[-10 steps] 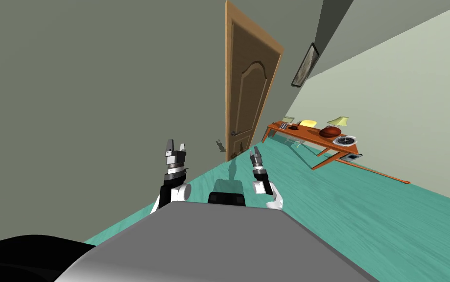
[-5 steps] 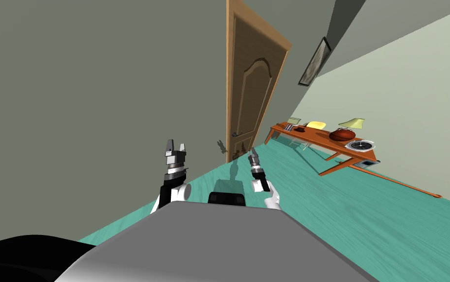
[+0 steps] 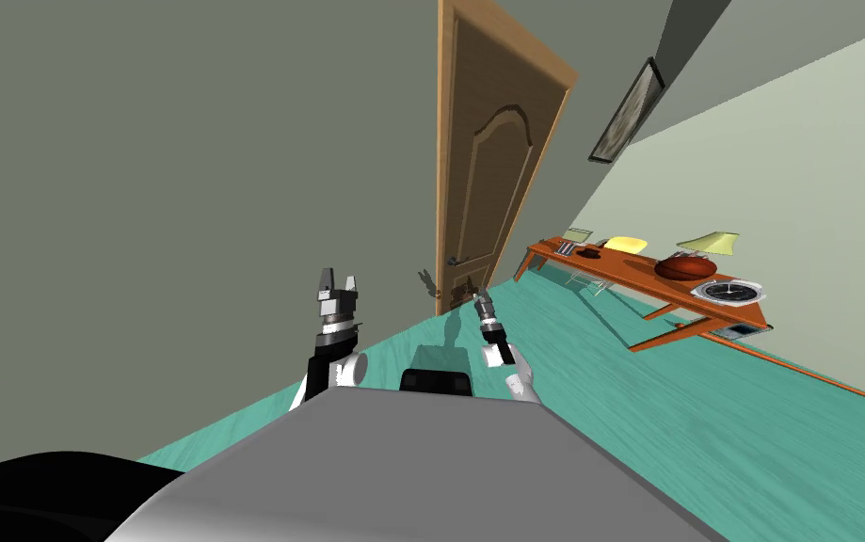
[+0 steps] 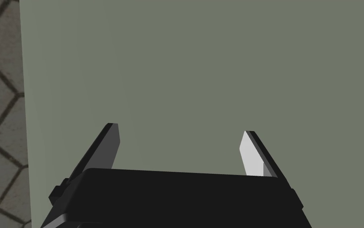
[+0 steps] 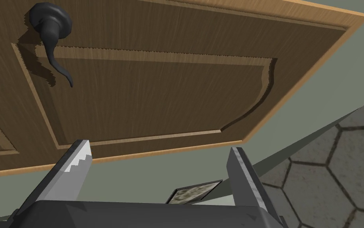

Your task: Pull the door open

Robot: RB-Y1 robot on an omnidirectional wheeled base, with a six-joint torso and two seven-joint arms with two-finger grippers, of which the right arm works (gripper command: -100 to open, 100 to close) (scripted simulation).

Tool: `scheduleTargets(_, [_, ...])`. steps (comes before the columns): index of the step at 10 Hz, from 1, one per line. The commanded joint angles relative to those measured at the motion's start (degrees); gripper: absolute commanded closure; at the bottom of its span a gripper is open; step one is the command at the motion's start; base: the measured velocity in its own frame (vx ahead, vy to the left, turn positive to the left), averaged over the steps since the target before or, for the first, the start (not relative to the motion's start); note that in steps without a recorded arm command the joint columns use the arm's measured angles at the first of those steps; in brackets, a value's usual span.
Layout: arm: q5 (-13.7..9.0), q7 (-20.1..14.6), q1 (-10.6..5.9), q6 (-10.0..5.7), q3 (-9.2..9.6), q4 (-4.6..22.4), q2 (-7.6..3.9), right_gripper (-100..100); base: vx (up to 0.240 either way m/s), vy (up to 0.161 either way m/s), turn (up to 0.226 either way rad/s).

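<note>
One door (image 3: 482,160), desk (image 3: 632,270), perhaps one lamp (image 3: 709,243)

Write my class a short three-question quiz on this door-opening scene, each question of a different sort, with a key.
1. True or false: the right hand is shut on the door handle.
2. Which stands on the orange table? A lamp; B kettle; C teddy bear.
3. Fill in: the left hand, facing a plain wall, is ___ (open or shut).
Key: 1 false, it is open and short of the handle; 2 A; 3 open.

No text, label or number readable — anywhere.
</note>
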Motion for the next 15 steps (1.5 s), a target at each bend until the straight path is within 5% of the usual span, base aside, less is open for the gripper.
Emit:
scheduleTargets(1, [0.07, -0.41, -1.28, -0.42, 0.29, 2.59, -0.3, -100, 0.076, -0.059, 0.084])
scheduleTargets(15, [0.64, -3.17, -10.87, -3.57, 2.53, 21.76, -2.19, -100, 0.074, -0.06, 0.078])
